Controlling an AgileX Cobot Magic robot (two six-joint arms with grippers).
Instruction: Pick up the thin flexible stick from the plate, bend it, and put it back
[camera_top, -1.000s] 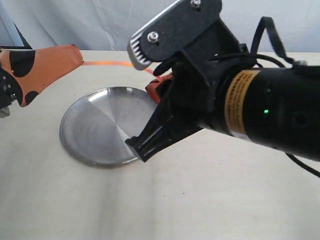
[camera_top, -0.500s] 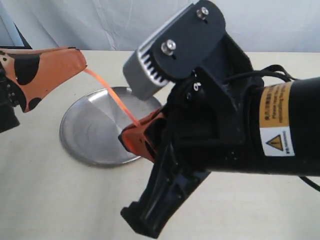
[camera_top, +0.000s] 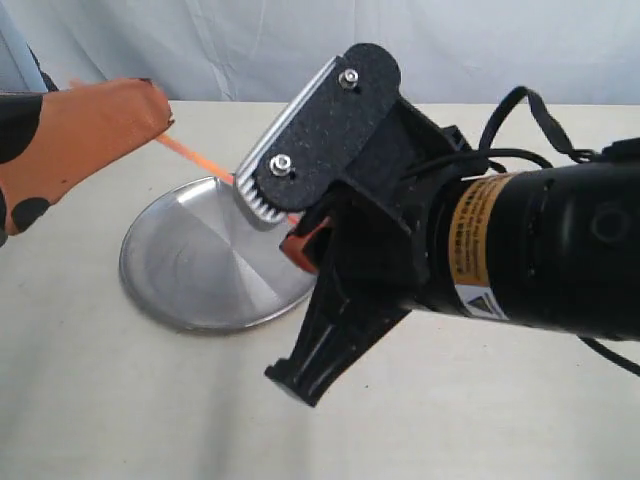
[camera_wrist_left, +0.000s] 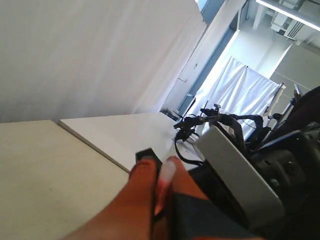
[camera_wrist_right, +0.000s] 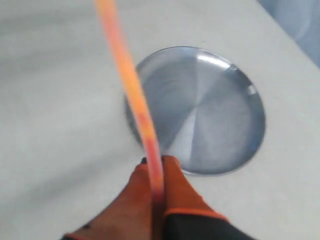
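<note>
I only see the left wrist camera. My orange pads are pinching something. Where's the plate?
Observer: On the table. The plate sits lower down, between the left claw and the right claw.
Kid: What am I pinching?
Observer: The thin orange stick; it runs from your left claw out above the plate.
Kid: Who has the other end?
Observer: The right claw, shut on it near the plate's edge.

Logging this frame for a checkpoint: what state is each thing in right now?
plate: empty, flat on the table.
thin flexible stick: off the plate, clamped at both ends, slightly curved.
left gripper: shut on the stick.
right gripper: shut on the stick.
</note>
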